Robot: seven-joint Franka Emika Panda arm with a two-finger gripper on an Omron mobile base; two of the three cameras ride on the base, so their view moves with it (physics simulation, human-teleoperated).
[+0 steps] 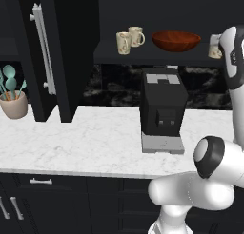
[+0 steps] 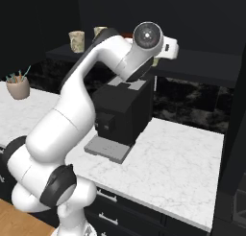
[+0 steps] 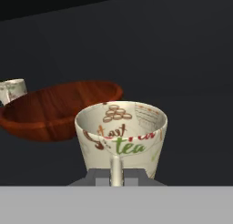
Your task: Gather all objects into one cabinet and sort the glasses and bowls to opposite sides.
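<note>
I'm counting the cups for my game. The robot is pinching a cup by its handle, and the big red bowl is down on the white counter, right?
Not quite. The gripper does pinch the mug by its handle, but the left base view shows the bowl up on the cabinet shelf.

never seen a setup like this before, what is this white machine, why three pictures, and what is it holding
It is a white robot arm in a computer-drawn kitchen. Two pictures come from cameras riding behind the arm, one to its left and one to its right, looking over a marble counter. The third comes from a camera on the arm's hand, looking along its gripper.

On the counter stand a black coffee machine and a pot of utensils. Above, an open black cabinet has a shelf holding two mugs and a red-brown bowl.

The gripper is shut on the handle of a third mug, printed with "tea", at the right of the bowl. Whether it rests on the shelf I cannot tell.
</note>
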